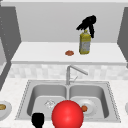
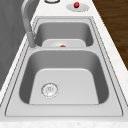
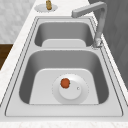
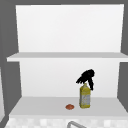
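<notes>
Two robot hands: both showing in the front view, well apart from each other.
Right robot hand (image 1: 87, 23): hovering over the top of the yellow bottle (image 1: 85, 43), fingers hanging down at the cap and along its right side; whether they are touching or clasping the cap, I cannot tell.
Yellow bottle: standing upright on the lower shelf (image 1: 37, 53), directly under the right robot hand.
Small orange thing (image 1: 69, 53): lying on the same shelf, below and to the left of the right robot hand, near the bottle but apart from it.
Left robot hand (image 1: 38, 119): hanging low at the front edge of the sink (image 1: 30, 95), just beside the red ball (image 1: 67, 114); finger state cannot be told.
Red ball: sitting to the right of the left robot hand, in front of the sink divider.
White plate (image 3: 70, 89): lying in the right basin, carrying a small orange piece (image 3: 65, 83), beyond the ball from the left robot hand.
</notes>
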{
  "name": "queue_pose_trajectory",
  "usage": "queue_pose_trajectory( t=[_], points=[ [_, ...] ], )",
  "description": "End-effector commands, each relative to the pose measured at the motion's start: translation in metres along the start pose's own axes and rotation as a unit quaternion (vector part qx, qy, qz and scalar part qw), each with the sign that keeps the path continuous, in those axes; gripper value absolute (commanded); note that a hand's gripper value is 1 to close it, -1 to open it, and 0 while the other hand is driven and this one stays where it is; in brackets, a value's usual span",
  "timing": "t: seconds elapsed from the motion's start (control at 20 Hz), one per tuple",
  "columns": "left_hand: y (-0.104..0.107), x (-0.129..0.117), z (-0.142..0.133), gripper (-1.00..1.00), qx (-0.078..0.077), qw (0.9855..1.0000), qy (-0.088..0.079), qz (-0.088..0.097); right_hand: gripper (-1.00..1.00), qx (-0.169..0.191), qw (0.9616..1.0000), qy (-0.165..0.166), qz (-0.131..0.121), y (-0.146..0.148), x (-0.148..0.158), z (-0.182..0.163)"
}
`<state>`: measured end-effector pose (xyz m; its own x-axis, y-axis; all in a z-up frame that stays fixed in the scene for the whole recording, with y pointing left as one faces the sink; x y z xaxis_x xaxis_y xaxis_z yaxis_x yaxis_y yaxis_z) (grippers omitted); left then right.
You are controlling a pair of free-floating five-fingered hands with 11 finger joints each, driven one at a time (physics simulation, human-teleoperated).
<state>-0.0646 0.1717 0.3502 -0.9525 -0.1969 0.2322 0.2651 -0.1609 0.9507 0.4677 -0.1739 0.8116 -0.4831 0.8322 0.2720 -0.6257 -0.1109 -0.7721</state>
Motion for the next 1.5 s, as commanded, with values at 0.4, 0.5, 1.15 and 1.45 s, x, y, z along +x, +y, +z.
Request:
queue_pose_trajectory(
  t=[0.4,0.5,1.15,1.45],
  points=[
    [0.0,0.0,0.0,0.0,0.0,1.0,0.0,0.0,-1.0,-0.01,0.9979,0.035,0.053,-0.011,-0.004,-0.019],
    [0.0,0.0,0.0,0.0,0.0,1.0,0.0,0.0,-1.0,-0.013,0.998,0.035,0.052,-0.012,-0.005,-0.019],
    [0.0,0.0,0.0,0.0,0.0,1.0,0.0,0.0,-1.0,0.009,0.9979,0.042,0.049,-0.026,-0.009,-0.004],
    [0.0,0.0,0.0,0.0,0.0,1.0,0.0,0.0,-1.0,0.039,0.9969,0.04,0.056,-0.042,-0.025,-0.02]
  ],
)
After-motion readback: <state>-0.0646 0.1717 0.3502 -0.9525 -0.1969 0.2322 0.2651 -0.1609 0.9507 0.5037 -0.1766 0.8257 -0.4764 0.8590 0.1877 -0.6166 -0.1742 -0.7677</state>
